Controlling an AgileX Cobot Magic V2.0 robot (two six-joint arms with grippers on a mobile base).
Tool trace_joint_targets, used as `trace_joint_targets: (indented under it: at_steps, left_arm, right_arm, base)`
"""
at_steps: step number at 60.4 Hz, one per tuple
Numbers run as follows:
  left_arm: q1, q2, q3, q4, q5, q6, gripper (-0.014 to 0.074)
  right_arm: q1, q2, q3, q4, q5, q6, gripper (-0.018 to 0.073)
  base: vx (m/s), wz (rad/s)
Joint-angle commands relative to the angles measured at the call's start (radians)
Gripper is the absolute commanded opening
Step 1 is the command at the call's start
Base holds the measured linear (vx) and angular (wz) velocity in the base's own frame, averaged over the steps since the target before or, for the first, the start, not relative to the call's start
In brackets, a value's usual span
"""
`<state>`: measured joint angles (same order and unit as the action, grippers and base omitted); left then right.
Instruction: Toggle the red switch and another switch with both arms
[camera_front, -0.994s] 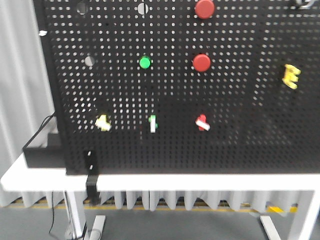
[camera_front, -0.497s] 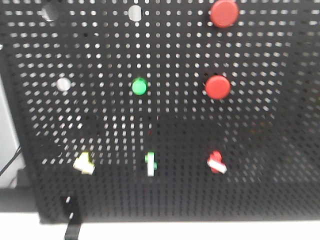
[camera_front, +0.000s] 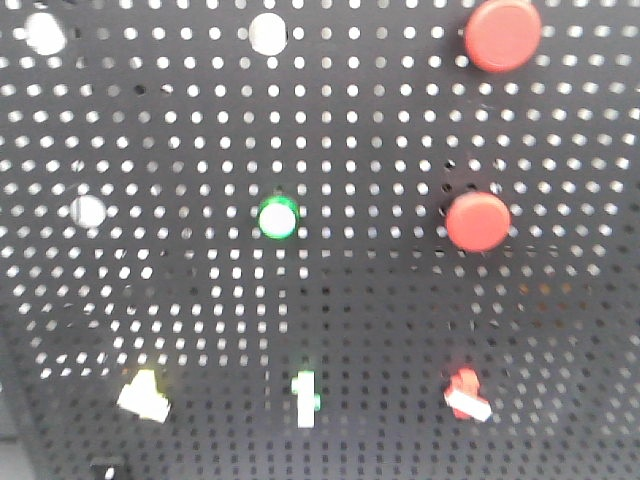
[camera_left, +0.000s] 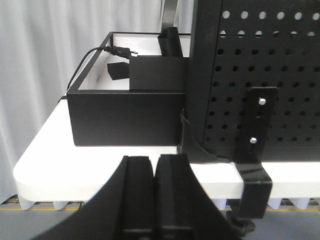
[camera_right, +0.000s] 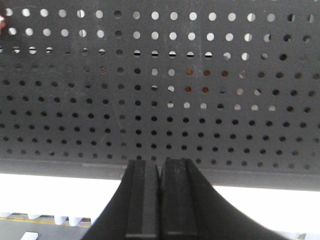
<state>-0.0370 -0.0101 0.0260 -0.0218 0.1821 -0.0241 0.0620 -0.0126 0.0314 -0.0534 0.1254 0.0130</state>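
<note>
In the front view, the red switch (camera_front: 465, 393) sits low on the right of the black pegboard (camera_front: 380, 300), its white lever slanting down to the right. The pale yellow switch (camera_front: 143, 395) sits low on the left. Neither gripper shows in that view. Seen from the left wrist, my left gripper (camera_left: 156, 162) is shut and empty, above the table's front edge near the board's left corner. Seen from the right wrist, my right gripper (camera_right: 160, 165) is shut and empty, facing the board's lower strip. Only the right wrist view shows a switch, the red one's edge at the upper left.
A white toggle on a green base (camera_front: 304, 396) stands between the two switches. Above are a green round button (camera_front: 277, 218) and two big red push buttons (camera_front: 477, 221). A black box (camera_left: 125, 117) and a clamp bracket (camera_left: 257, 150) sit on the white table (camera_left: 75, 170).
The front view has closed in on the pegboard: the table and curtain have left the frame and the switches appear larger and lower.
</note>
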Motion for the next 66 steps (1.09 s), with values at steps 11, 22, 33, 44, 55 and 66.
trace_joint_targets:
  at_steps: [11, 22, 33, 44, 55, 66]
  left_arm:
    - [0.001, -0.005, 0.019, -0.008, -0.08, -0.006, 0.0002]
    - [0.001, -0.005, 0.019, -0.008, -0.08, -0.006, 0.0002]
    - [0.001, -0.005, 0.019, -0.008, -0.08, -0.006, 0.0002]
    - [0.001, -0.005, 0.019, 0.001, -0.084, -0.006, 0.0002]
    - [0.001, -0.005, 0.019, 0.001, -0.153, -0.01, 0.0002]
    - [0.001, -0.005, 0.018, 0.001, -0.278, -0.013, 0.0002]
  right_arm:
    - [0.0, -0.011, 0.005, -0.001, -0.086, -0.006, -0.0006]
    - [0.0, -0.011, 0.005, -0.001, -0.086, -0.006, -0.0006]
    - [0.0, -0.011, 0.005, -0.001, -0.086, -0.006, -0.0006]
    - [0.0, -0.011, 0.005, -0.001, -0.094, -0.006, -0.0006]
    - [-0.005, -0.011, 0.005, -0.006, -0.116, -0.013, -0.0006]
    - [-0.004, -0.011, 0.003, -0.005, -0.244, -0.013, -0.0006]
  base:
    - [0.05, 0.0]
    - [0.01, 0.0]
    - [0.0, 0.0]
    - [0.0, 0.0]
    - [0.0, 0.0]
    - [0.0, 0.0]
